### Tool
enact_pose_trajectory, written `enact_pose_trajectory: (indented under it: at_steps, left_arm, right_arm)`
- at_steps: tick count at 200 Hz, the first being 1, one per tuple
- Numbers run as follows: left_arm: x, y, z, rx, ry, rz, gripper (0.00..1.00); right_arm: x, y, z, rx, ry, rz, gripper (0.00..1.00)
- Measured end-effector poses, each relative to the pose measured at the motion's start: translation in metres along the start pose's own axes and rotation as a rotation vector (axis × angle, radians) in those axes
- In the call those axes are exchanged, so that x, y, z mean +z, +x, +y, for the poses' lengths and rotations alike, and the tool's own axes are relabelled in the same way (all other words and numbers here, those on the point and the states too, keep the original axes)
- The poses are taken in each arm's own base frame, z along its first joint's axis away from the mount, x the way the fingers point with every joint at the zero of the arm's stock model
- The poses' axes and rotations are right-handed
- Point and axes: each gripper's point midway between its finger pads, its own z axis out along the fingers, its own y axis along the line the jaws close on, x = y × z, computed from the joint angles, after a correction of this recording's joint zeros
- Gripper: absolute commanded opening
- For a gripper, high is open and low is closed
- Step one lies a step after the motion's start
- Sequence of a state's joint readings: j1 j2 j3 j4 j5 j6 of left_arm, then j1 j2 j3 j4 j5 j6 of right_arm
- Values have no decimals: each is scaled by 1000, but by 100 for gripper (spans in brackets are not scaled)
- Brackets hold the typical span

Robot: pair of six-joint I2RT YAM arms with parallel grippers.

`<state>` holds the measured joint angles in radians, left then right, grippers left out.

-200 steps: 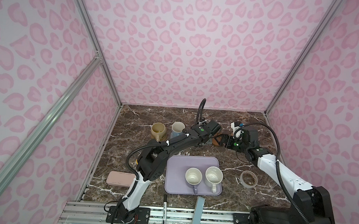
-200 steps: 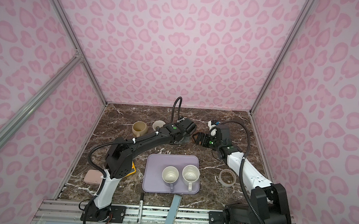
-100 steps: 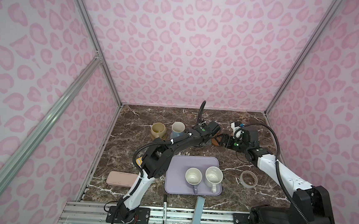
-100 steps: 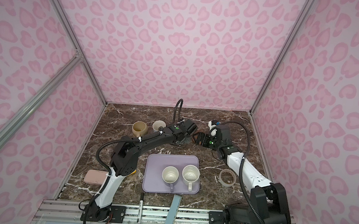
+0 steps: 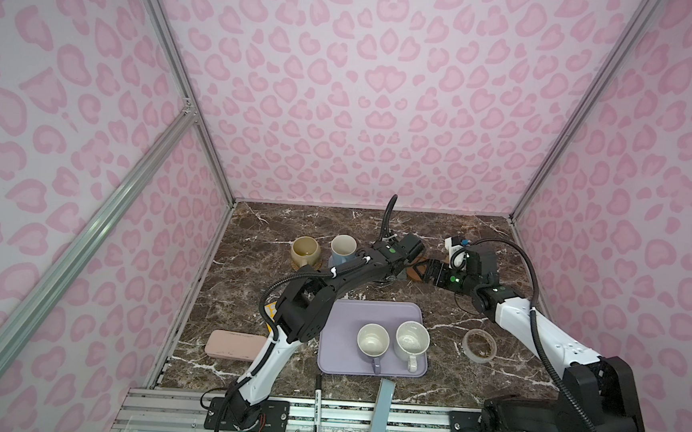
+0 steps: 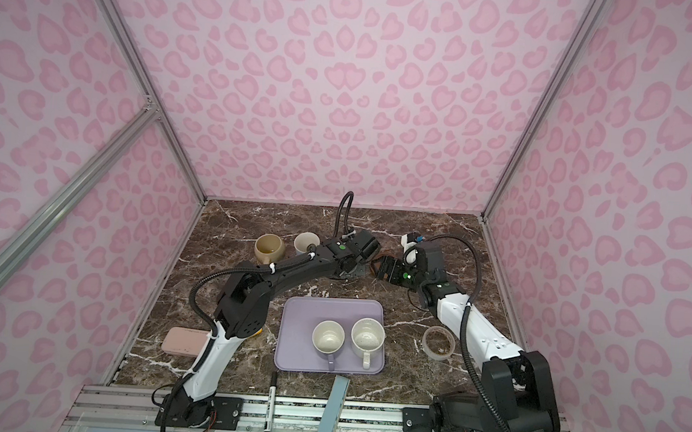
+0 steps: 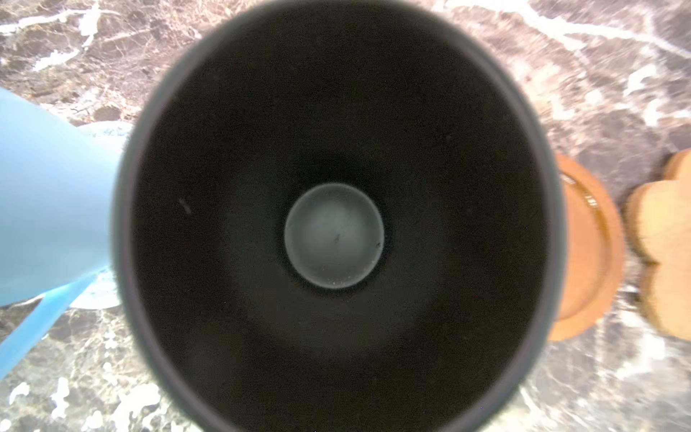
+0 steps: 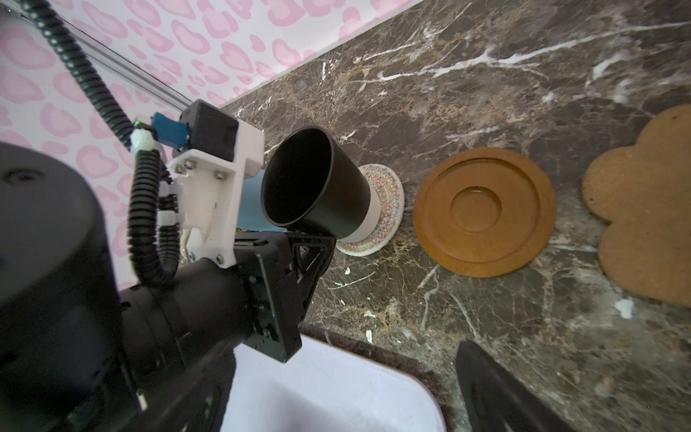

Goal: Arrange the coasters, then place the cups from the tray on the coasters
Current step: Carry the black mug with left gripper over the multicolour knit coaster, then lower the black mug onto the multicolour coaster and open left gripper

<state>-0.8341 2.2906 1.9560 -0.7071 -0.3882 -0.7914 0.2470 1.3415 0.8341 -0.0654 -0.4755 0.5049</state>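
Lavender and low-rimmed, the tray [image 5: 350, 315] is lying in the lower centre of both top views. Two cups are waiting on it side by side, the lavender mug [image 5: 372, 340] and the white speckled mug [image 5: 412, 340]. A tape roll [image 5: 479, 345] is resting on the desk [image 5: 247, 285] to the tray's right.

Higher in the frame, the left end effector [image 8: 322, 242] is pinching narrowly at the side of the black mug [image 8: 318, 187], apparently on its hidden handle. The mug's pale base is overlapping the cream woven coaster [image 8: 389, 209]; whether it is fully seated I cannot tell. Just beside that coaster, the brown disc [image 8: 484, 211] and the cork paw coaster [image 8: 643, 202] are lying bare. The right end effector [image 5: 427, 271] is hovering wide and empty over the brown disc. Left of centre, the beige mug [image 5: 305, 251] and the light blue mug [image 5: 343, 248] are standing upright.

The third cup is probably being set down. The next move is calling for a gentle release and a straight lift clear. After that comes a return to the tray for one of the two remaining mugs.
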Motion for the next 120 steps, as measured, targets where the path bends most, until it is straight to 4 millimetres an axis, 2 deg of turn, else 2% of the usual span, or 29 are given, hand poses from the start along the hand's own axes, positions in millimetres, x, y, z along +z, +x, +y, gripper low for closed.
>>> enact_pose_trajectory:
  at_steps: [41, 82, 100, 120]
  left_arm:
    - [5, 2, 2, -1, -4, -21, 3]
    - [4, 2, 5, -5, -8, -28, 8]
    - [4, 2, 5, -5, -8, -28, 3]
    - [3, 1, 5, -13, -11, -30, 3]
  right_arm:
    - [0, 1, -1, 1, 0, 3, 94]
    - [1, 2, -1, 2, -1, 6, 94]
    - [1, 2, -1, 2, -1, 7, 93]
    - [1, 2, -1, 3, 0, 7, 93]
